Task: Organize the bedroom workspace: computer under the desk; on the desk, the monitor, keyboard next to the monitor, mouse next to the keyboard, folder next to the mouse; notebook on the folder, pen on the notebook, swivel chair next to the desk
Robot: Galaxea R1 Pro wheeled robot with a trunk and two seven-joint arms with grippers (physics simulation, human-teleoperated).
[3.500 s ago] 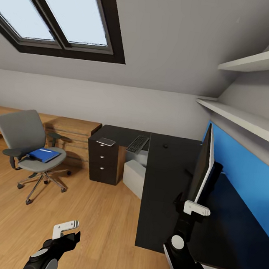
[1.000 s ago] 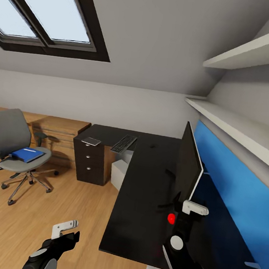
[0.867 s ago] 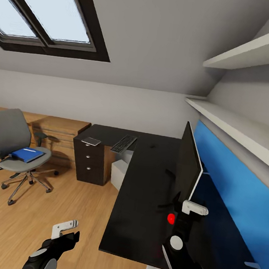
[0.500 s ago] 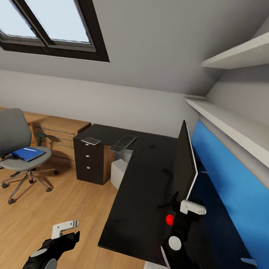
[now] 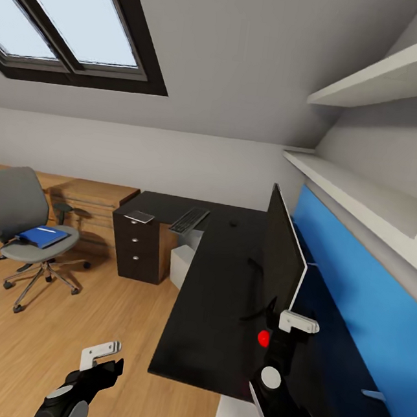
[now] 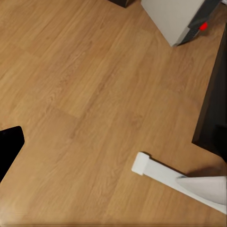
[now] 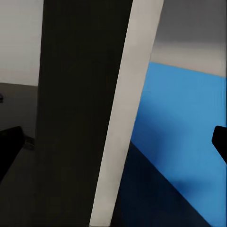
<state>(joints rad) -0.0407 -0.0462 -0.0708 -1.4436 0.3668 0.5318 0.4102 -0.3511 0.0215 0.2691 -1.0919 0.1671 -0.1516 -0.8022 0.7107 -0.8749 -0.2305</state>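
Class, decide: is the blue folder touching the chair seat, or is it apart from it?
Touching. In the head view the blue folder lies flat on the grey seat of the chair, with no gap visible beneath it.

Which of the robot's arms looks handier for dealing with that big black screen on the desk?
Probably the right. Its claw sits at the lower edge of the monitor over the desk, and its wrist view shows the monitor's edge between the fingers. The left claw hangs low over bare floor, away from the desk.
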